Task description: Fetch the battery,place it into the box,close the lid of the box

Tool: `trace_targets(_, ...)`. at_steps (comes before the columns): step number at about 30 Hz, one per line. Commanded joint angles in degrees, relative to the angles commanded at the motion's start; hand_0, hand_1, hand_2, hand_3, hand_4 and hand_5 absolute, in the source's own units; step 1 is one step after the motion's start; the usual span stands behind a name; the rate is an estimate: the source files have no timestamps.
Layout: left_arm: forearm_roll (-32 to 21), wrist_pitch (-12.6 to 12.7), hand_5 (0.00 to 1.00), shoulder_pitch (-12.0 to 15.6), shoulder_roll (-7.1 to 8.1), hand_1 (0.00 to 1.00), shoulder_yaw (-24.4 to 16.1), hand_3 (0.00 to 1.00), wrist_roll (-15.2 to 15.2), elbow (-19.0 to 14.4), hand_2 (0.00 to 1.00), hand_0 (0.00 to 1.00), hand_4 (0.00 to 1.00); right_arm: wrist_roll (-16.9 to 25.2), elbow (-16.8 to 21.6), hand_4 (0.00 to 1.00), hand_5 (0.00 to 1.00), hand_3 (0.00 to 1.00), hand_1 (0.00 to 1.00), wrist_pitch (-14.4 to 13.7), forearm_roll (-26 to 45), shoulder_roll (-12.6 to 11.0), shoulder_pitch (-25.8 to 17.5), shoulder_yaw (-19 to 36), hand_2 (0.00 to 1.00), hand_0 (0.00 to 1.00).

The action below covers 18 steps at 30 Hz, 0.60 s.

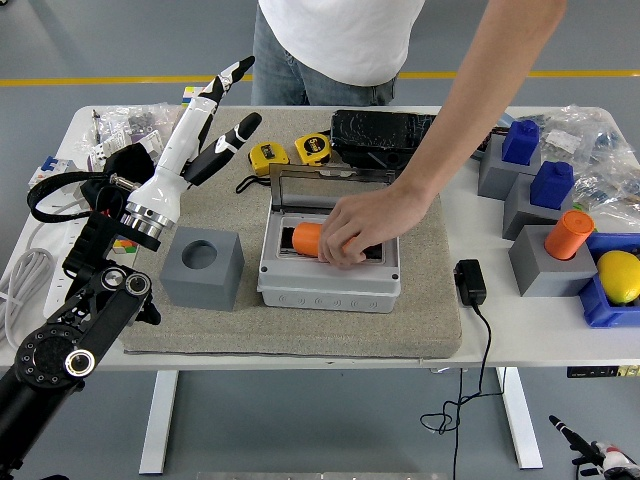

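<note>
Battery, orange, lies on its side inside the open grey box, gripped by a person's hand whose fingers curl around it. White table carries a tan mat on which the box sits, its clear lid raised at the back. Robot's left hand is lifted over the mat's left part, well apart from the box, fingers spread and holding nothing. Grey block with a round hole stands just beside the box on its left. Two yellow tape measures lie behind the lid.
</note>
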Motion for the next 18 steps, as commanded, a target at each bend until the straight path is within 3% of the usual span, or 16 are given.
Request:
trace_targets(13,4.2,0.5,0.998,0.1,-0.21,0.998,0.9,0.954,1.1,1.6,0.984,0.998,0.998,-0.1,0.0,0.998,0.998,0.821,0.765,0.0,-0.1,-0.2,0.2,0.1,0.745,0.826)
trace_targets(15,5.8,0.5,0.998,0.0,0.12,0.998,1.2,0.921,1.7,1.9,0.925,0.998,0.998,-0.1,0.0,0.998,0.998,0.821,0.764,0.0,-0.1,-0.2,0.2,0.1,0.745,0.826)
trace_targets(18,9.4,0.3,0.998,-0.1,0.56,0.998,1.4,0.921,3.4,2.0,0.925,0.998,0.998,-0.1,0.0,0.998,0.998,0.821,0.764,0.0,-0.2,-0.3,0.2,0.0,0.745,0.826)
